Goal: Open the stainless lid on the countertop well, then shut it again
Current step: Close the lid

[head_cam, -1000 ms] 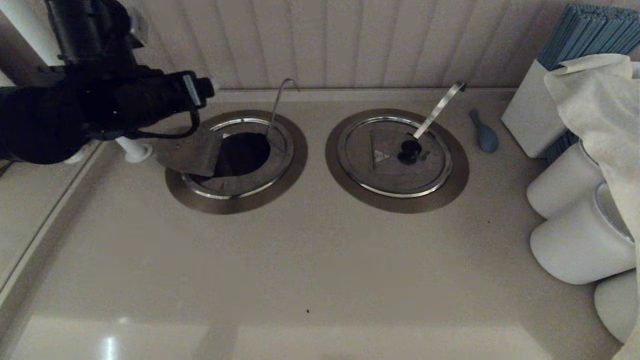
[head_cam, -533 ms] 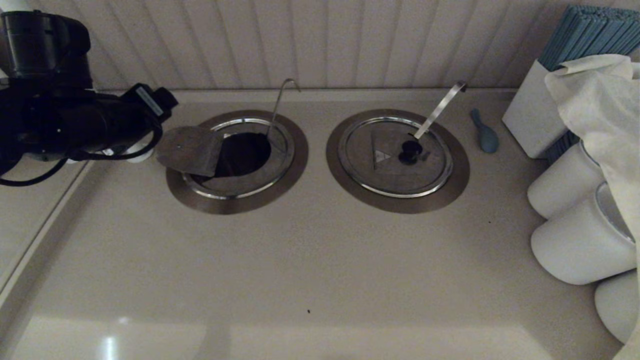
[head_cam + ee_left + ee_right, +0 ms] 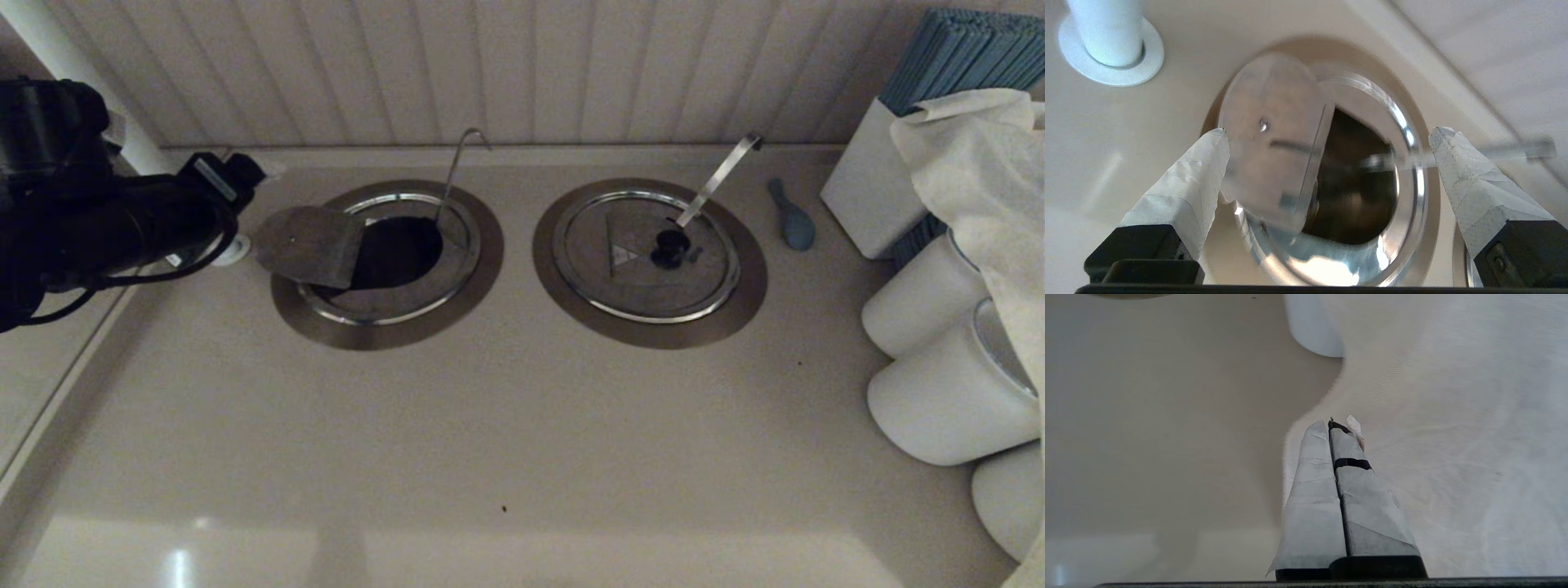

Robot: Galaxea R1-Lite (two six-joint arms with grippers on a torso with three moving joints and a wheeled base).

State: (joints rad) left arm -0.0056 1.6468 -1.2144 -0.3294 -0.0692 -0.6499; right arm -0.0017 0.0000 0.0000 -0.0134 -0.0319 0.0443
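Note:
The stainless lid (image 3: 310, 245) of the left countertop well (image 3: 392, 327) has its half-flap folded back toward the left, so the dark hole (image 3: 400, 249) is exposed. Its knob is hidden. A thin hooked handle (image 3: 453, 175) rises from the hole's far side. My left gripper (image 3: 233, 175) hangs left of the well, apart from the flap. In the left wrist view the left gripper (image 3: 1331, 131) is open, with the raised flap (image 3: 1271, 139) and the well's shiny rim (image 3: 1412, 179) seen between its fingers. My right gripper (image 3: 1337, 424) is shut on nothing, beside white cloth.
The twin lid (image 3: 620, 282) lies closed on the right well, with a black knob (image 3: 669, 247) and a broad flat handle (image 3: 718, 178). A blue utensil (image 3: 790, 216), a white box (image 3: 869, 180), white canisters (image 3: 939, 392) and a cloth (image 3: 980, 163) crowd the right. A white post base (image 3: 233, 249) stands left of the well.
My left arm has drawn back to the left, away from the well. The flap has stayed folded open where it was.

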